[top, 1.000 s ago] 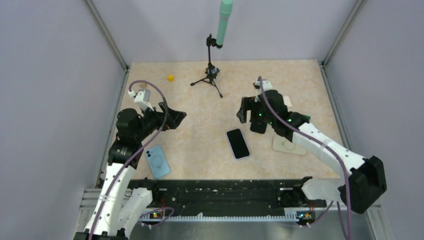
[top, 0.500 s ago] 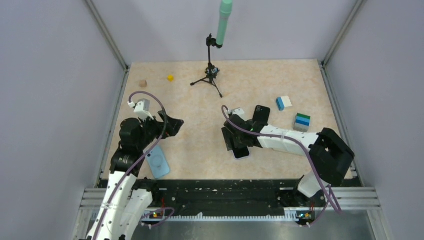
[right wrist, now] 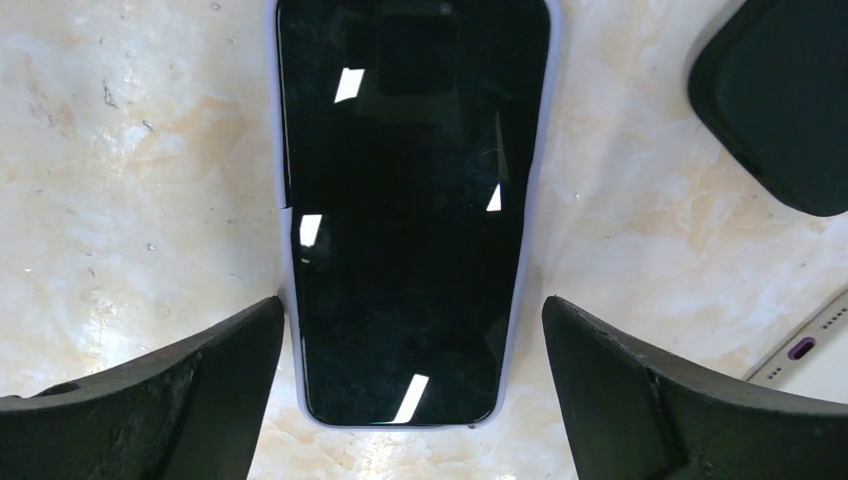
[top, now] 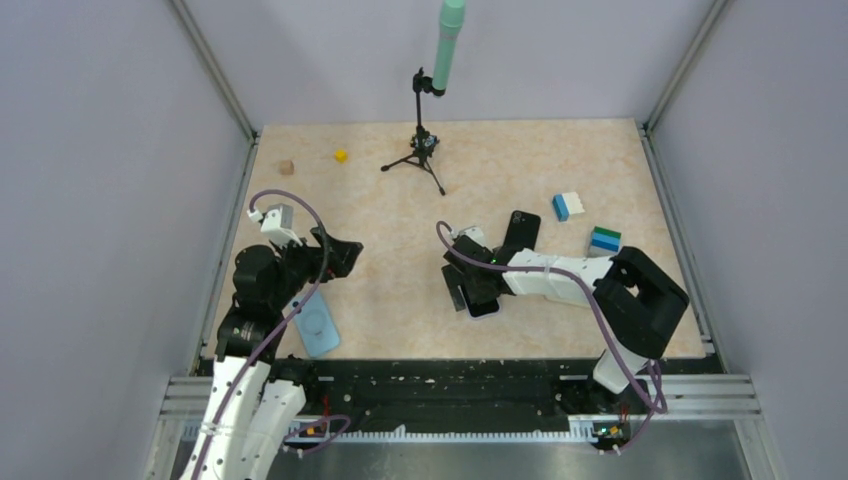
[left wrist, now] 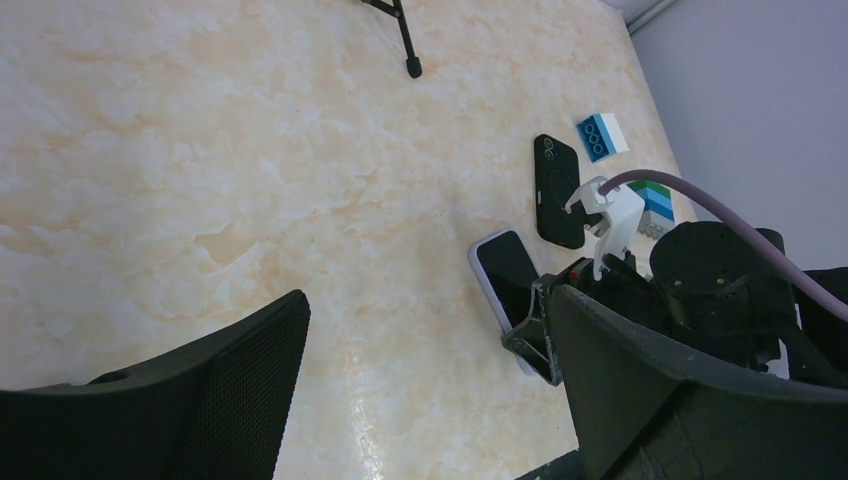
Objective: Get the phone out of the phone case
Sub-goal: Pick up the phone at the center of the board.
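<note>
Settling over the middle of the desk [top: 390,210], the right hand [right wrist: 412,310] is now straddling the phone [right wrist: 412,200], having come down from above the desk within the last second. Its fingers are standing wide apart, one along each long edge of the lilac phone case [right wrist: 288,260]. Contact with those edges cannot be confirmed from the wrist view. The phone is lying screen-up and is still seated fully in the case, near a black item [right wrist: 790,110].

The left hand [left wrist: 428,300] is keeping still. It is hanging spread and holding nothing, above a blue case [top: 318,325].

The approach is therefore finishing, while the separation itself is not yet starting. The coming move is likely requiring a grip on the case rim alone, since squeezing both long edges is risking clamping phone and case together.
</note>
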